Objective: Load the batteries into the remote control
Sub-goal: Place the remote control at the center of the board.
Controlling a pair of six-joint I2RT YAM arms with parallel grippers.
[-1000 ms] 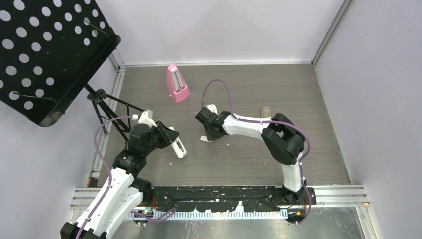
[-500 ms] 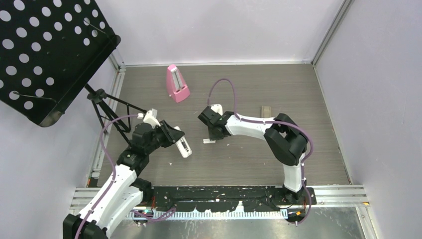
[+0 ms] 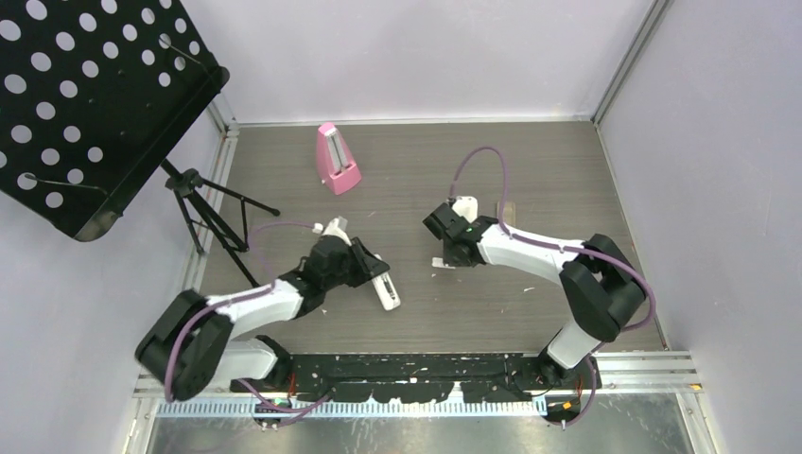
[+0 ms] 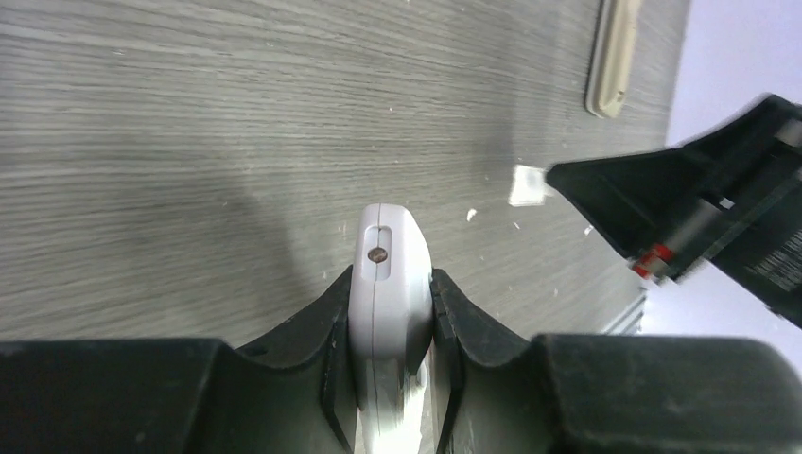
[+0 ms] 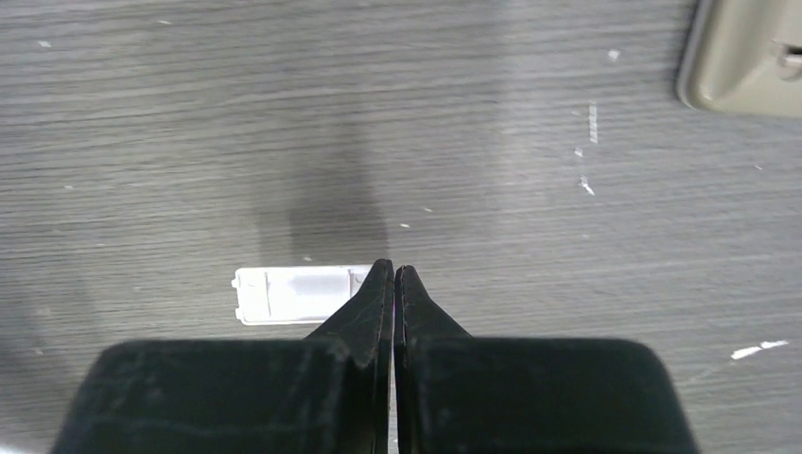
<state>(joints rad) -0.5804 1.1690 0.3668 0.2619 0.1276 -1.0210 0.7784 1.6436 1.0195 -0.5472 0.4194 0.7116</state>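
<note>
My left gripper (image 3: pixel 371 272) is shut on the white remote control (image 3: pixel 386 288), which sticks out past the fingers low over the table. In the left wrist view the remote (image 4: pixel 390 274) stands edge-on between both pads. My right gripper (image 3: pixel 448 252) is shut on the edge of a small white battery cover, its tips (image 5: pixel 393 276) just above the table. The cover (image 5: pixel 295 294) sticks out to the left of the tips; it also shows in the top view (image 3: pixel 443 264). No batteries are in view.
A pink metronome (image 3: pixel 336 159) stands at the back. A beige flat piece (image 5: pixel 747 52) lies right of the right gripper and shows in the left wrist view (image 4: pixel 613 57). A black music stand (image 3: pixel 95 104) and its tripod (image 3: pixel 213 213) fill the left side.
Both arms have moved right. The left gripper carried the remote right and lower. The right gripper moved right, and the white cover shifted right with it.
</note>
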